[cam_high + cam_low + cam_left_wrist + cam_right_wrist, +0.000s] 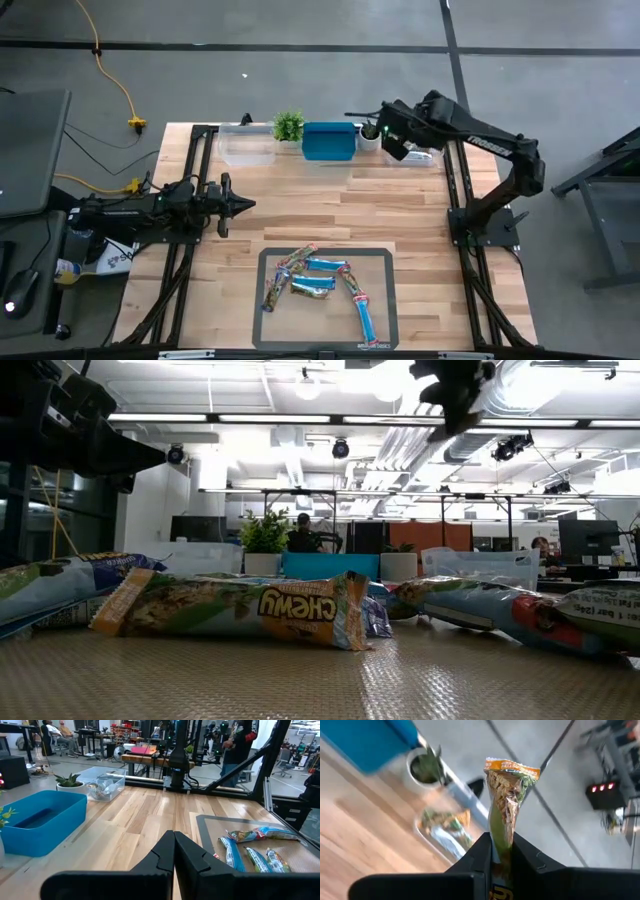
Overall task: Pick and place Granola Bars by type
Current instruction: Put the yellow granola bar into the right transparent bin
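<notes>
Green-wrapped granola bar [507,802] is pinched in the right claw [501,851], above the clear bin [418,152] at the surface's far right. Centre it over that bin, then release low. Roughly seven bars [322,283] remain on the near mat [379,260]. Left claw [174,851] waits shut, empty, at left.

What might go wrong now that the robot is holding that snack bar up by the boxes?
The right gripper pinches only the granola bar's middle, so it might slip out before release. The clear bin below sits close to a potted plant and the table's edge, so a slightly off drop could land outside.
</notes>
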### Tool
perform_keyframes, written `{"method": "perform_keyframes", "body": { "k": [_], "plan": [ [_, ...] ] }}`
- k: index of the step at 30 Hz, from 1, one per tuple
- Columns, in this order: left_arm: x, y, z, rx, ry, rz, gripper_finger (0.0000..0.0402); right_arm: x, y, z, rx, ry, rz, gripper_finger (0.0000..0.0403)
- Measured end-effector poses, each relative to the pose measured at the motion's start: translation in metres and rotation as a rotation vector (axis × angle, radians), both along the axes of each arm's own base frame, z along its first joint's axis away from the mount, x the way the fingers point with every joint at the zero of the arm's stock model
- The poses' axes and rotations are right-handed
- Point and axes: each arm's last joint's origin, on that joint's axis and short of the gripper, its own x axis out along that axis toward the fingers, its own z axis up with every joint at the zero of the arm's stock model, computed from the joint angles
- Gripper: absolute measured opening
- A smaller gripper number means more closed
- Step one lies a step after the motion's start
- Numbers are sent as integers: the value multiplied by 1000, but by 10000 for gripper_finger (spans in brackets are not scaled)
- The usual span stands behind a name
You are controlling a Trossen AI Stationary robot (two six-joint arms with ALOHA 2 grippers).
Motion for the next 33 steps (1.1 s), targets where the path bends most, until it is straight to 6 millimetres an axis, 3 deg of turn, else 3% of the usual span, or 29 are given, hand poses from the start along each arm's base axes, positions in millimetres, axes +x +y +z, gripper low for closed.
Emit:
{"method": "perform_keyframes", "body": {
  "k": [6, 12, 16, 22, 33],
  "plan": [
    [0, 0, 0, 0, 0, 0, 1, -16, -26, -15, 128, 90, -36, 43],
    [0, 0, 0, 0, 0, 0, 1, -31, -47, -61, 283, 223, -75, 49],
    [0, 0, 0, 0, 0, 0, 1, -39, -58, -94, 354, 222, -118, 47],
    [0, 0, 0, 0, 0, 0, 1, -41, -71, -131, 391, 121, -149, 37],
    [0, 0, 0, 0, 0, 0, 1, -34, -111, -165, 488, 205, -191, 45]
  ]
}}
